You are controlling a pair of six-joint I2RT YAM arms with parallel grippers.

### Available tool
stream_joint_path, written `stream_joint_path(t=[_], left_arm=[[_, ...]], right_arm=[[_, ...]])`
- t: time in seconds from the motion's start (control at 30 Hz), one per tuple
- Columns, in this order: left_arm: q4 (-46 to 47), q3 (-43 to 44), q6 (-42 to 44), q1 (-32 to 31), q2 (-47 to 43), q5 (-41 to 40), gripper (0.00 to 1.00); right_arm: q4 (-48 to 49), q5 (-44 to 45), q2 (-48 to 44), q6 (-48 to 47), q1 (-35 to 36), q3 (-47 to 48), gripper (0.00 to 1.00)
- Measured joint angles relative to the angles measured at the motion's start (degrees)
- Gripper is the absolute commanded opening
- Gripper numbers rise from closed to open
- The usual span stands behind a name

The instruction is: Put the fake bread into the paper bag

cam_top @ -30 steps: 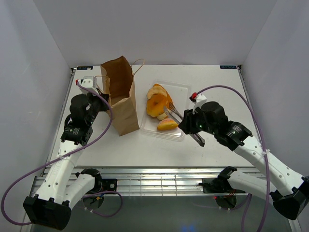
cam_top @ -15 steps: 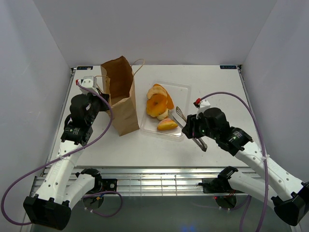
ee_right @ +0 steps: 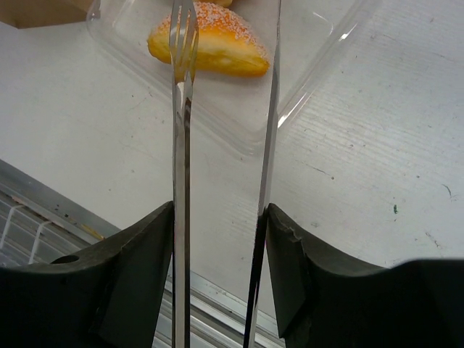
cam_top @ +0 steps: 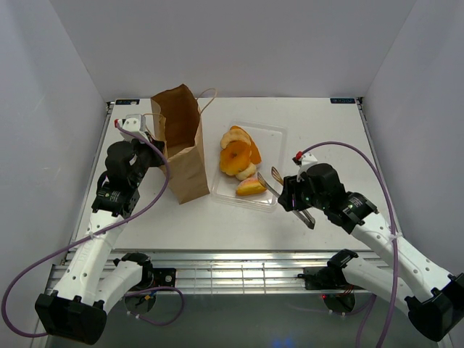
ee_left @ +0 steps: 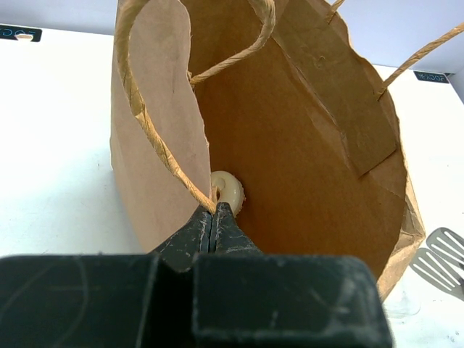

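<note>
Brown paper bag (cam_top: 181, 148) stands upright on the white table (cam_top: 319, 130), left of centre, mouth open. Left gripper (ee_left: 215, 217): jaws pressed together on the bag's near rim, right where a string handle (ee_left: 156, 138) is fixed to the paper. One pale cream roll (ee_left: 230, 190) is visible inside the bag, low down and just beyond the fingertips.

Fake bread (cam_top: 237, 156), mostly golden-orange pieces, lies in the clear plastic tray (cam_top: 274, 134) just right of the bag. The exact count is unclear from above because the pieces overlap. A sugared bun (ee_right: 217, 47) sits at the tray's near edge.

Right gripper (ee_right: 217, 217): half-wide, each finger against the outside of one arm of the metal tongs (ee_right: 181, 145), so the tongs are held. The tong arms stand apart with nothing between them. The fork-shaped tip reaches over the sugared bun in the wrist view. Contact cannot be told. From above, the tongs point toward the bread in the tray.
</note>
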Motion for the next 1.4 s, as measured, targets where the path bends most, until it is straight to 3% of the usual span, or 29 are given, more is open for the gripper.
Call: stream_joint_path(t=[0.6,1.4], left_arm=[[0.0,0.0,0.0,-0.3,0.0,0.0,0.0],[0.0,0.0,0.0,-0.7,0.1,0.0,0.0]], right_arm=[[-1.8,-2.6,0.8,-3.7,-0.6,-1.8,0.63],[-1.6,-4.2,10.4,-10.0,-2.9,-0.7,0.65]])
